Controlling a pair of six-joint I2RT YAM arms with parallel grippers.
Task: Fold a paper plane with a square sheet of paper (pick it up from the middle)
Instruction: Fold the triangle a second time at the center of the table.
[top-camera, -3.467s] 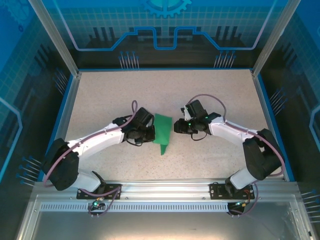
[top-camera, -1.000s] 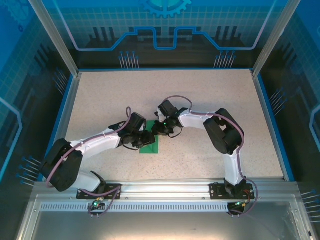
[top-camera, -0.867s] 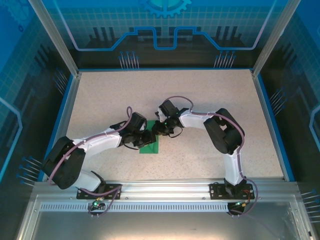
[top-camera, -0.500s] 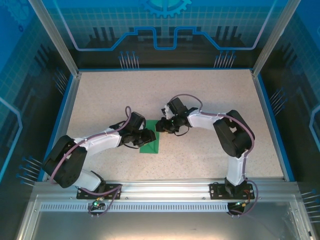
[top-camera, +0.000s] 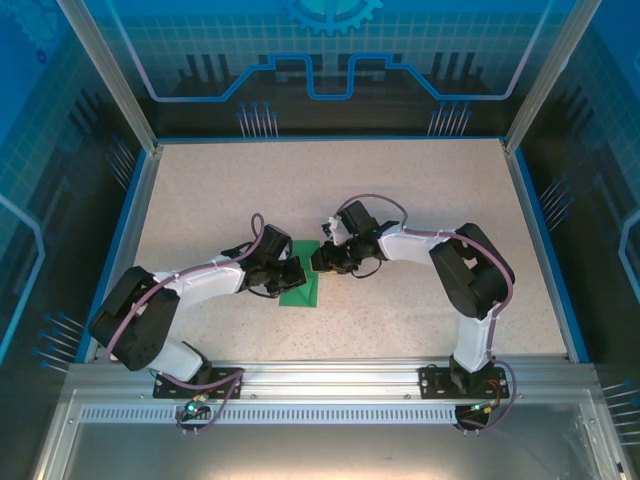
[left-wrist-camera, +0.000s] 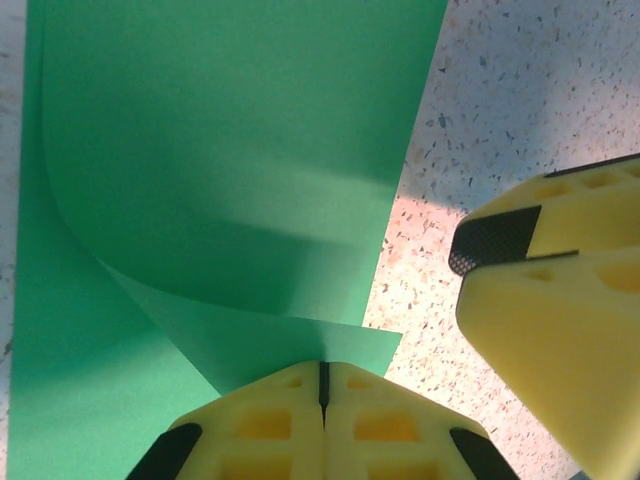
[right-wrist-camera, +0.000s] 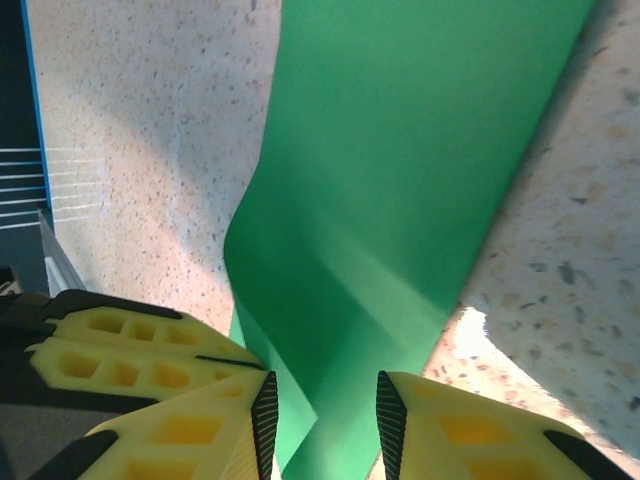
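The speckled table is carrying the whole job, and the left arm and right arm are both reaching in toward its middle, their wrists almost meeting there.

Between them the square sheet of paper is lying a little left of centre and slightly nearer the bases than the far rail. From above it is showing as a small green patch, narrower than a full square, so I am judging that at least one fold is in place. No pointed nose, centre crease or wings are showing, so most of the plane is looking undone: the work is sitting in its early folds.

Close up, the paper is plain, thin and matte green. One layer is lying flat on the table while another is curling up off it in a soft, uncreased bend, casting a shadow beneath. In the right wrist view the sheet is running away as a long band with the same raised curl near the fingers.

The left gripper is pressing its jaws together on the tip of that lifted flap. The right gripper is standing with its jaws apart, straddling the raised paper without pinching it.
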